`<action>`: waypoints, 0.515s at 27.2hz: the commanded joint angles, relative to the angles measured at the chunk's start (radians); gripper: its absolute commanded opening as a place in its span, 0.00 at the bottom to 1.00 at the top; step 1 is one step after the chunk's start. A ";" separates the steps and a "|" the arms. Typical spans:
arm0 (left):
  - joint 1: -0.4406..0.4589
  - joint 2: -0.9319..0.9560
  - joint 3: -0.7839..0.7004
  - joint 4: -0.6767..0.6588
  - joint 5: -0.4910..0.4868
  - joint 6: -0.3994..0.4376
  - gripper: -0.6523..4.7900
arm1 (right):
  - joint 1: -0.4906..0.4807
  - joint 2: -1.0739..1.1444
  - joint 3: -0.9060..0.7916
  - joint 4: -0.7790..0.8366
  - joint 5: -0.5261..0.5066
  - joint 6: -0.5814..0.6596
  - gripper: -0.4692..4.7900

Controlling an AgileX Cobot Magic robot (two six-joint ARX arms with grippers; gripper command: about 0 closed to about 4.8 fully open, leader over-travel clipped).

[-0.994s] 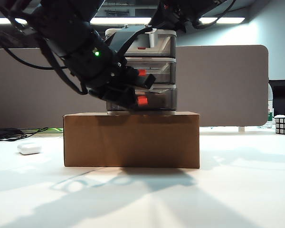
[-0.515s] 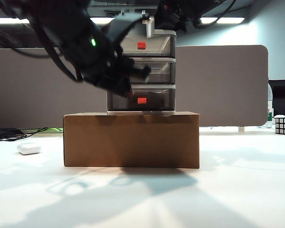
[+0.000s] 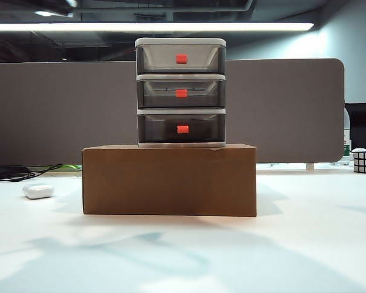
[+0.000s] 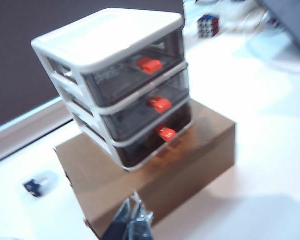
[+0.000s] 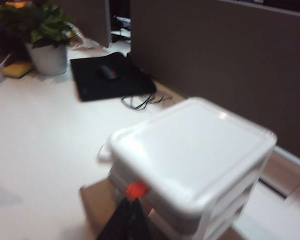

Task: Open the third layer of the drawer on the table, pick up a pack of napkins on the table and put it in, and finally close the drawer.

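You see the left gripper [image 4: 132, 225] and right gripper [image 5: 127, 220] pressed together (holding nothing), near the drawer [image 3: 180, 91], its third layer [image 3: 181, 129] flush.

gripper: the right gripper [image 5: 126, 220] showed as a dark tip with its fingers together, in front of the drawer
drawer: the drawer [image 5: 195, 160] was seen from above, white lid up, one red handle [image 5: 136, 190] at its front edge
box: a brown box [image 5: 97, 202] sat under it
table: the table [image 5: 35, 130] held a black mat [image 5: 110, 77], a cable [image 5: 142, 101] and a potted plant [image 5: 40, 30]
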 commanded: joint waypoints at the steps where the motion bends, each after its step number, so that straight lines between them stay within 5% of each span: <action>1: -0.019 -0.143 -0.078 0.006 -0.026 -0.055 0.11 | 0.000 -0.155 -0.143 0.000 0.003 0.050 0.08; 14: -0.018 -0.527 -0.326 0.008 -0.064 -0.111 0.11 | 0.002 -0.707 -0.625 0.005 0.104 0.087 0.08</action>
